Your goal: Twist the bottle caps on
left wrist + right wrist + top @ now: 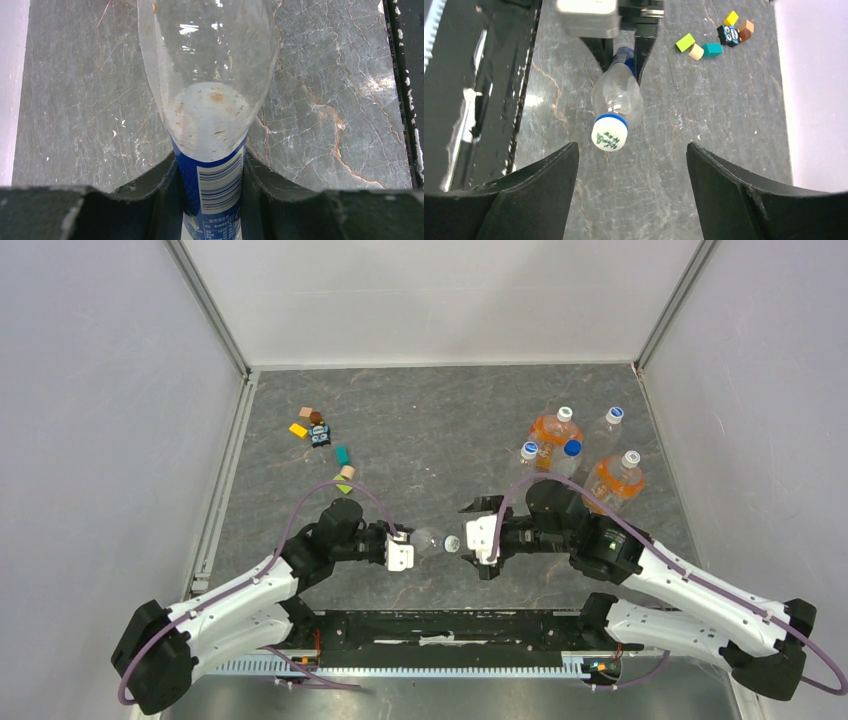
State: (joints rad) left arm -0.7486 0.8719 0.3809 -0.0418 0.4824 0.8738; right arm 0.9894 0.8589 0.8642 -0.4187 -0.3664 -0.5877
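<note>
Left gripper: pinching the blue-label bottle at its label band, holding it tilted above the table, mouth toward the right.
Bottle cap: white, seated on that mouth; tightness cannot be told.
Right gripper: claw spread, facing the cap, not touching it.
Standing bottles, far right: all appear capped.
Judgement: this cap is probably not done yet; the remaining work is unclear.
</note>
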